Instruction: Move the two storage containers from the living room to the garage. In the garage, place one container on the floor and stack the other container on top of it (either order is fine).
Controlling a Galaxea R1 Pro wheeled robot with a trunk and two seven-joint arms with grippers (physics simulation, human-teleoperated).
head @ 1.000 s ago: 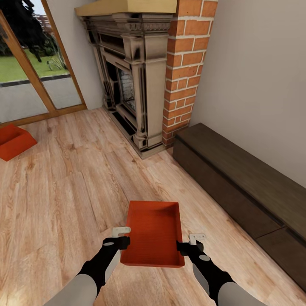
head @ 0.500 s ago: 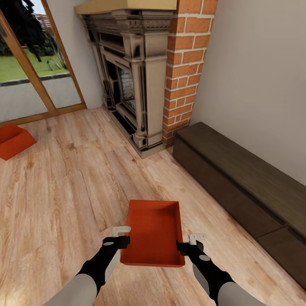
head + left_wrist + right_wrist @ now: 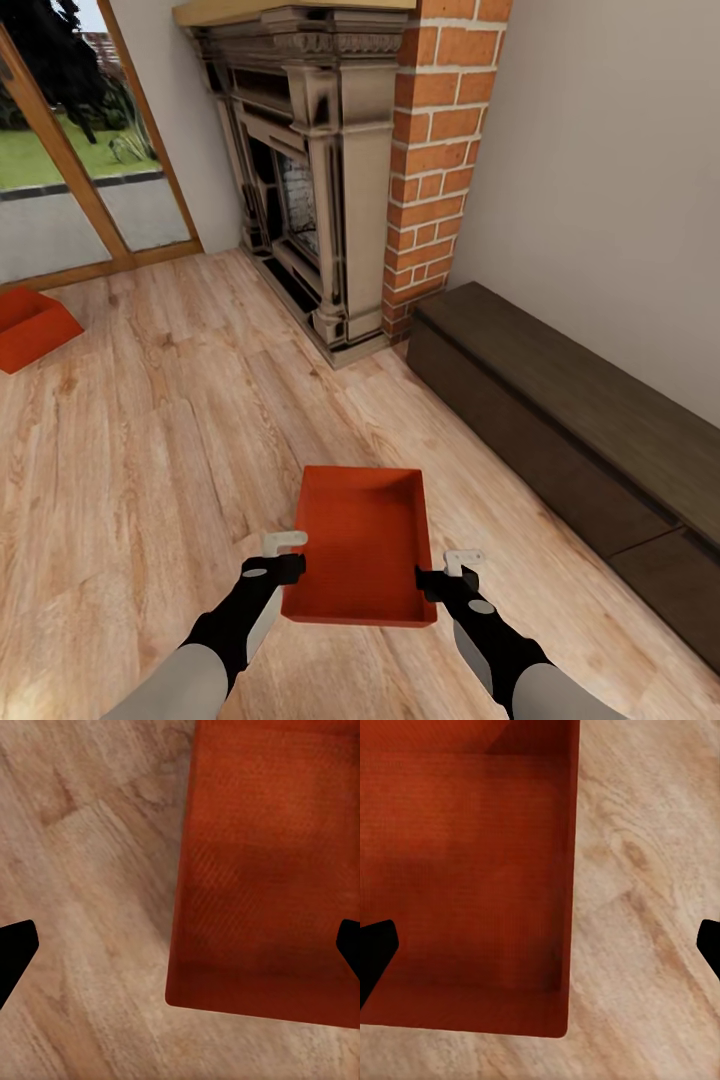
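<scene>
Our left claw (image 3: 289, 556) and right claw (image 3: 447, 571) sit at either long side of one storage container (image 3: 362, 545), which lies between them above the wood-plank floor (image 3: 150, 440). Each wrist view shows the fingers spread wide, one over the container wall and one outside it; whether they press on it we cannot tell. The second container (image 3: 32, 327) rests on the planks well ahead and left of the left claw, near the glass door (image 3: 70, 190). Ahead of the claws stands the brick fireplace (image 3: 330, 190); a dark low bench (image 3: 570, 420) runs ahead and right of the right claw.
</scene>
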